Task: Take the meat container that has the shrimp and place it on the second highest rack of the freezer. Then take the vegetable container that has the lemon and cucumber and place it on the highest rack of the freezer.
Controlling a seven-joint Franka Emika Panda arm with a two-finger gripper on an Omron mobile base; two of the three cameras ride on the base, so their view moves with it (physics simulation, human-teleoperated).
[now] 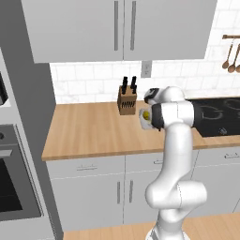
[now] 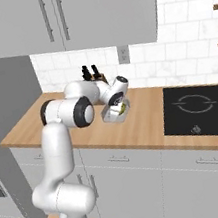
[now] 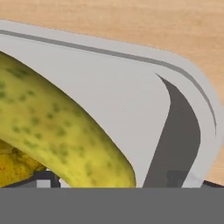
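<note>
We have the hand low over the vegetable container [image 2: 113, 114], which sits on the wooden desk [image 1: 89, 131] in front of the knife block [image 1: 127, 101], well left of the black cooktop [image 2: 202, 107]. In the hand view the tray's rounded corner [image 3: 188, 100] and raised rim fill most of the frame, with the cucumber [image 3: 57, 131] lying across the floor of the tray and the lemon [image 3: 15, 164] tucked beside it. Our fingers stand wide apart and clamp on nothing yet.

We judge the tray to be stiff and light, a thin-walled shell that will not flex, but its smooth surface looks slippery. The produce is loose inside: both pieces are rounded and would likely roll if we tilt the tray. The raised rim looks like the only place to take hold, one finger inside the wall and one outside, away from the cucumber. Gripped at one edge, the tray will want to sag, so we should carry it level.
</note>
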